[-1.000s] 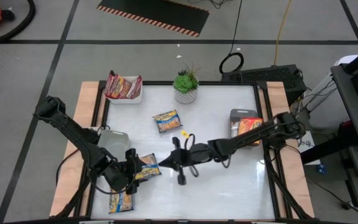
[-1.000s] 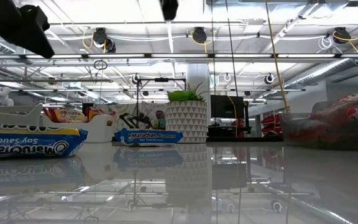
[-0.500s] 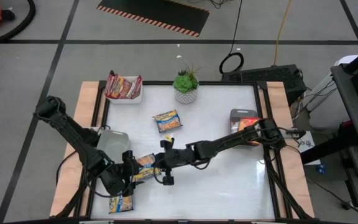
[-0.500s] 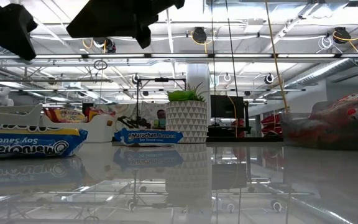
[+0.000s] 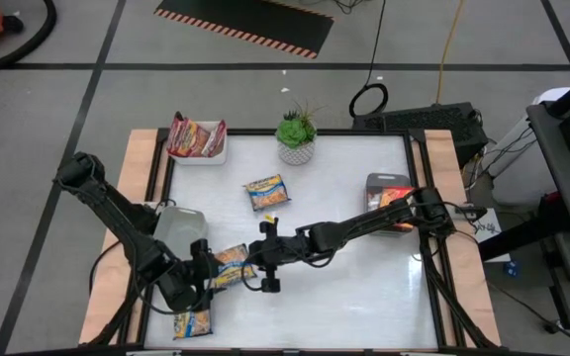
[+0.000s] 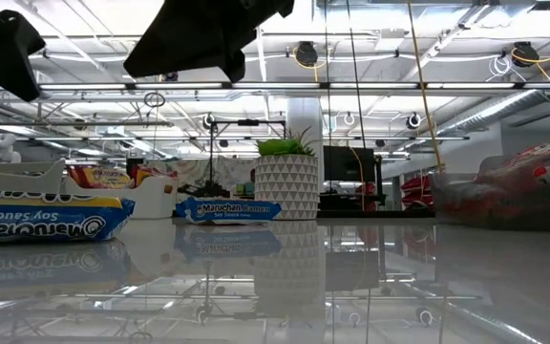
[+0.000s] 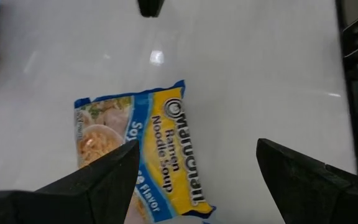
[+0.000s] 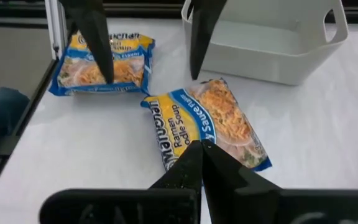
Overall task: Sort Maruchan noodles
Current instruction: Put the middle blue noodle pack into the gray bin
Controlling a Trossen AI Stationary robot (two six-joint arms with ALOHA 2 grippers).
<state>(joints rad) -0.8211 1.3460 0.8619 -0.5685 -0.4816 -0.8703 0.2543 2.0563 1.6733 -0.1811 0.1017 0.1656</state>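
A blue-and-yellow noodle packet (image 5: pixel 231 265) lies flat on the white table, left of the middle. My left gripper (image 5: pixel 209 274) hovers open above its left end, and one finger (image 7: pixel 86 180) covers a corner in the left wrist view. My right gripper (image 8: pixel 199 149) is shut, slants down from the right and hangs over the packet's (image 8: pixel 207 127) right edge. In the low view both grippers (image 6: pixel 3 48) (image 6: pixel 213 43) are well above the tabletop. A second blue-and-yellow packet (image 5: pixel 193 322) lies by the near edge. A third (image 5: pixel 266 192) lies toward the far side.
An empty white tray (image 5: pixel 179 225) stands just beyond the left gripper. A white tray (image 5: pixel 198 140) with dark red packets is at the far left. A grey tray (image 5: pixel 389 193) with an orange packet is at the right. A potted plant (image 5: pixel 296 138) stands at the far edge.
My right gripper has moved toward the table's left edge, toward the blue-and-yellow packet, come down a little and tipped from nearly level to a steeper downward slant. It stays shut. The packets have not moved.
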